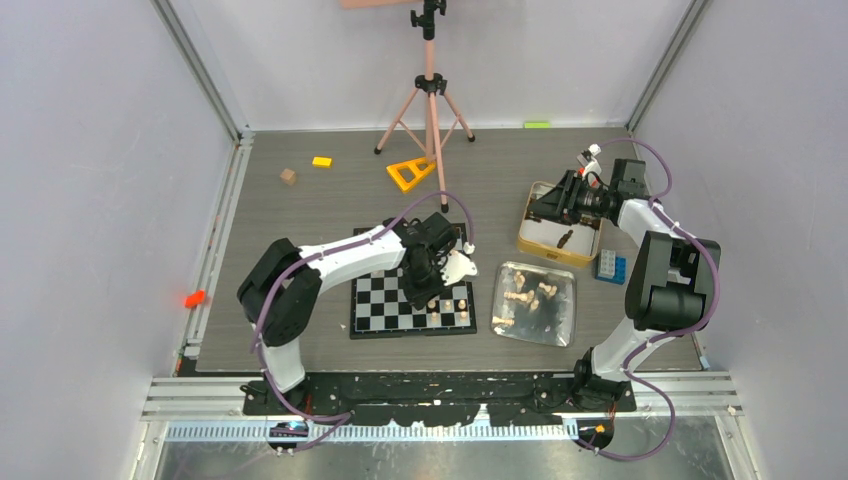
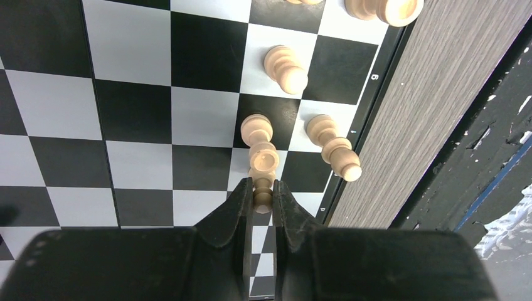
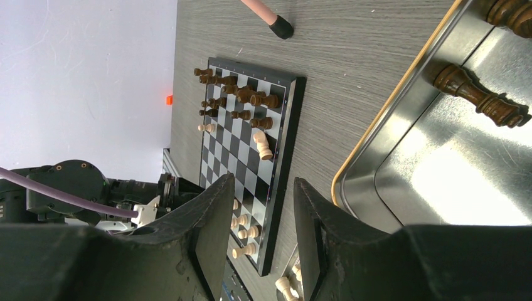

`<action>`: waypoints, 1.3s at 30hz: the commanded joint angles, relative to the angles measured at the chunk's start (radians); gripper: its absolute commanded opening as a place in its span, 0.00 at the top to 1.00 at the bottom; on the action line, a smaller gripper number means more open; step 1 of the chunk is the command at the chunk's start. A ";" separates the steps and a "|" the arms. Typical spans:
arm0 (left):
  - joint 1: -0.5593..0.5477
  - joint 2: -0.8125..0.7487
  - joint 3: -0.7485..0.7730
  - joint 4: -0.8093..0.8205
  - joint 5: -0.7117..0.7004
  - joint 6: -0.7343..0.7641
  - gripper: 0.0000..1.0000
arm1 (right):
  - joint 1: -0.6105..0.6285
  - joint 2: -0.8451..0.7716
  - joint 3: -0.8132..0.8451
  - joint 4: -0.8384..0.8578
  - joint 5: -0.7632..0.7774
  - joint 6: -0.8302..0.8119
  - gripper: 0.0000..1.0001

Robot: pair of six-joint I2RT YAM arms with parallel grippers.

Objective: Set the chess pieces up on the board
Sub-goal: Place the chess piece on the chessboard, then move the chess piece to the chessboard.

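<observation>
left pincer [image 2: 262,189] is clamped shut on a pale tan turned-wood chessman [image 2: 263,157], its black fingers [image 2: 232,207] pressing the piece's narrow end from both sides. it holds the piece over the near-right part of the square black-and-white checkered chessboard [image 2: 132,113]. two more pale chessmen [image 2: 287,69] [image 2: 334,148] sit on squares just beside the held one, close to the board's right border. dark brown chessmen [image 3: 235,94] crowd the board's far rows. right pincer [image 3: 262,188] has its jaws apart with nothing between them, above the gold-rimmed metal tin [image 3: 403,88], where a dark brown carved piece [image 3: 480,97] lies on the shiny floor. a shiny silver tray [image 1: 565,285] just right of the board holds several loose pale pieces [image 1: 520,295].
</observation>
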 commanded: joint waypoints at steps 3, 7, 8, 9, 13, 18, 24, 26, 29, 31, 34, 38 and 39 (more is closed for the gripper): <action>-0.001 0.007 0.039 0.031 -0.010 0.002 0.82 | -0.005 -0.032 0.033 0.003 -0.003 -0.020 0.54; -0.001 -0.005 0.046 0.038 -0.014 -0.001 0.63 | -0.005 -0.031 0.034 0.003 -0.003 -0.021 0.54; -0.001 -0.008 0.053 0.037 -0.013 -0.003 0.61 | -0.005 -0.031 0.034 0.002 -0.002 -0.021 0.54; -0.001 -0.009 0.057 0.036 -0.010 -0.003 0.58 | -0.005 -0.031 0.033 0.002 -0.002 -0.021 0.54; -0.001 -0.005 0.086 0.033 -0.004 -0.003 0.56 | -0.005 -0.031 0.034 0.002 -0.002 -0.021 0.54; -0.001 0.027 0.129 0.018 0.015 -0.001 0.55 | -0.004 -0.034 0.033 0.000 -0.002 -0.022 0.54; -0.002 0.053 0.152 0.000 0.050 -0.002 0.56 | -0.005 -0.035 0.034 -0.001 -0.001 -0.025 0.54; -0.002 0.056 0.152 -0.004 0.056 -0.002 0.56 | -0.005 -0.033 0.035 -0.002 -0.002 -0.025 0.54; -0.003 0.061 0.145 -0.006 0.066 -0.003 0.56 | -0.005 -0.031 0.036 -0.003 -0.003 -0.025 0.55; -0.004 0.065 0.141 -0.005 0.068 -0.003 0.56 | -0.005 -0.030 0.036 -0.004 -0.003 -0.025 0.54; -0.005 0.074 0.139 -0.003 0.068 -0.003 0.56 | -0.005 -0.029 0.037 -0.004 -0.002 -0.027 0.54; -0.005 0.086 0.139 -0.003 0.068 -0.002 0.61 | -0.005 -0.030 0.037 -0.006 -0.001 -0.027 0.55; -0.005 0.088 0.139 -0.004 0.068 0.000 0.63 | -0.004 -0.031 0.037 -0.006 0.000 -0.028 0.55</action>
